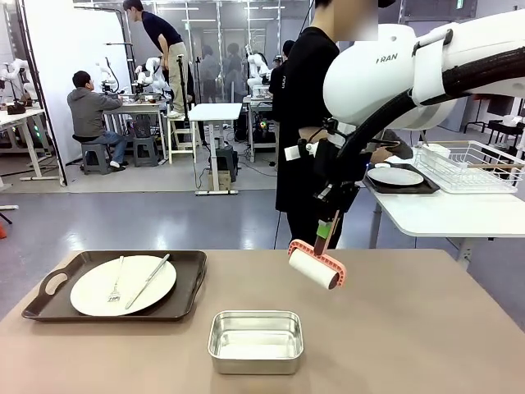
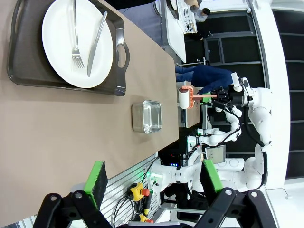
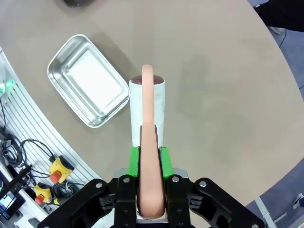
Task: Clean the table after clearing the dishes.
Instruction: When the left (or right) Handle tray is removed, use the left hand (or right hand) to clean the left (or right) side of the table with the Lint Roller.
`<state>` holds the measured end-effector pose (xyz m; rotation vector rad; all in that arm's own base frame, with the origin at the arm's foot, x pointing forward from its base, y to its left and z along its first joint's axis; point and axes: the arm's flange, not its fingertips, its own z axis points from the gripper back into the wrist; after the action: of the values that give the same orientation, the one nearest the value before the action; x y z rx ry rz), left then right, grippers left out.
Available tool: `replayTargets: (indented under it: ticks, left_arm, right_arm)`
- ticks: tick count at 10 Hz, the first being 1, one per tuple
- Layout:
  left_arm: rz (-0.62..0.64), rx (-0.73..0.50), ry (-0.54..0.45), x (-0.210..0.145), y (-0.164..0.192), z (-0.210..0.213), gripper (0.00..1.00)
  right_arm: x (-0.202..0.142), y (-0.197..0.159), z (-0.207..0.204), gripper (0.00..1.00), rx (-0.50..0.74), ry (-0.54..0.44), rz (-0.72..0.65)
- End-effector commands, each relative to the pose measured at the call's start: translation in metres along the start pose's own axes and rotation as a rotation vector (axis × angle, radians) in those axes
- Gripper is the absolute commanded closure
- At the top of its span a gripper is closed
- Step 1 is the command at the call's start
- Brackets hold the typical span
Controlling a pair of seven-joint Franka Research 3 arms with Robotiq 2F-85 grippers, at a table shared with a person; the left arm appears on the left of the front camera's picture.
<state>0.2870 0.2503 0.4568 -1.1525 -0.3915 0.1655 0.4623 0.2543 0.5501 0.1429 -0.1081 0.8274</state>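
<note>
Table (image 1: 402, 336), dishes (image 1: 123, 285) at left — right gripper (image 3: 149, 159) clamps lint roller (image 1: 316, 268)

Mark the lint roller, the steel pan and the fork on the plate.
lint roller (image 1: 315, 272): front view, on its white roll.
steel pan (image 1: 255, 343): front view, on its bare floor.
fork (image 1: 117, 277): front view, on its handle.

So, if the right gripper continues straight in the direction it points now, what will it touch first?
The right gripper, shut on the lint roller, points down at the table. The roller leads, so it would probably meet the bare table top first, just beside the steel pan. How far off the surface it is, is hard to judge.
</note>
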Motion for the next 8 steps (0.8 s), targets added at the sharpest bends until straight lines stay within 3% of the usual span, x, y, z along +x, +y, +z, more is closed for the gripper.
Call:
replayTargets:
  ticks: [1, 2, 5, 8]
  left_arm:
    - [-0.003, 0.002, -0.006, 0.000, -0.001, 0.002, 0.00]
    - [-0.003, 0.002, -0.006, 0.000, -0.001, 0.002, 0.00]
    - [-0.003, 0.002, -0.006, 0.000, -0.001, 0.002, 0.00]
    - [-0.003, 0.002, -0.006, 0.000, -0.001, 0.002, 0.00]
  right_arm:
    - [0.003, 0.003, 0.005, 1.00, -0.017, 0.014, -0.013]
    - [0.000, 0.000, 0.000, 0.79, 0.000, 0.000, 0.000]
    - [-0.006, -0.047, -0.017, 0.79, 0.094, -0.073, -0.424]
    - [-0.010, -0.064, -0.035, 0.79, 0.103, -0.129, -0.646]
